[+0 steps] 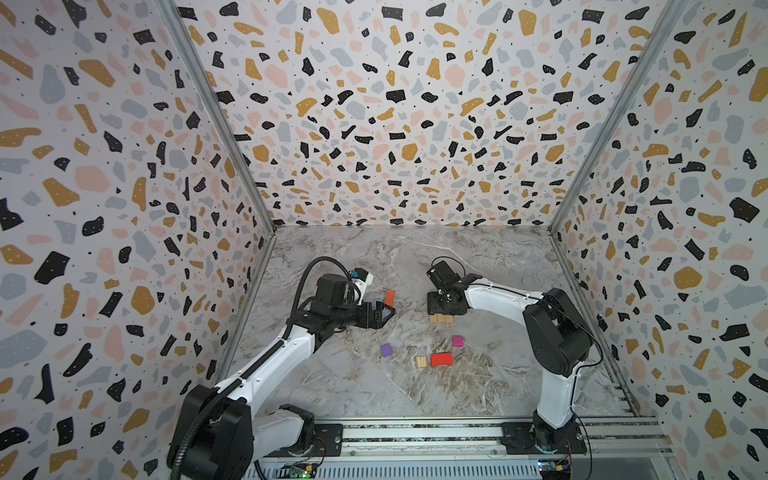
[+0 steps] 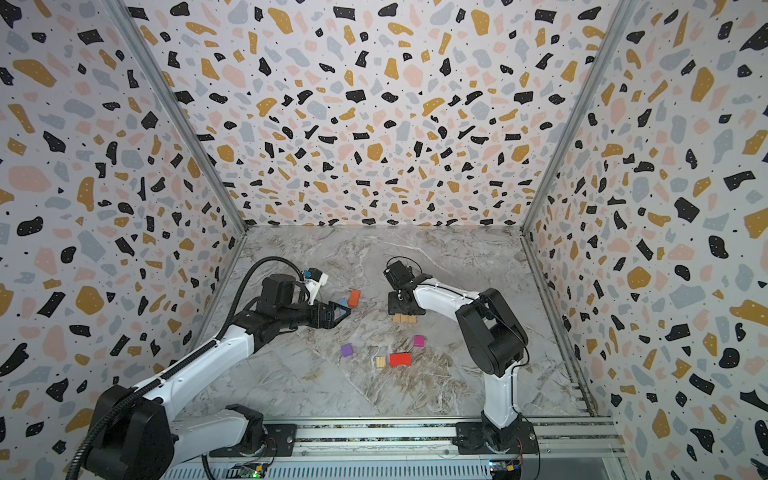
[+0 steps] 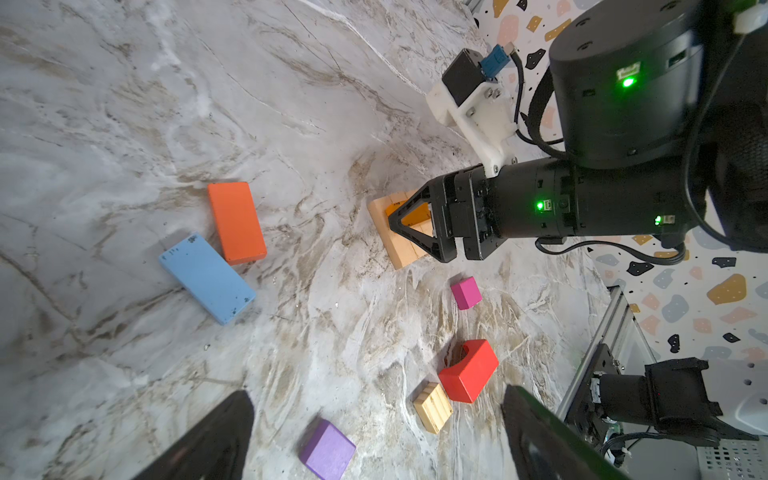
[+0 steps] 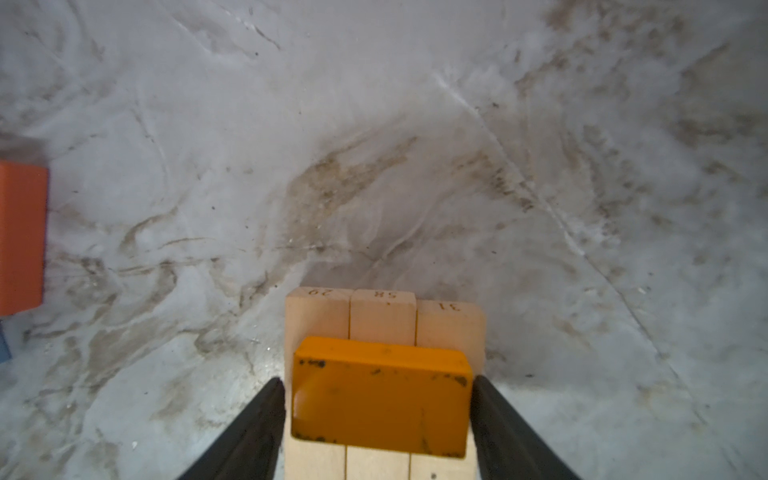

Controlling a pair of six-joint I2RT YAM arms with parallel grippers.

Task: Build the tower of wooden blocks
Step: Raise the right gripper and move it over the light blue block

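The tower is a base of three tan planks lying side by side, with an amber block flat on top. My right gripper straddles that block from above, and a thin gap shows beside one finger, so it is open. My left gripper hovers wide open and empty over the table. It is close to the orange block and the blue block, which lie touching.
Loose on the marble nearer the front lie a purple cube, a magenta cube, a red notched block and a small tan block. Patterned walls close three sides, and a metal rail runs along the front.
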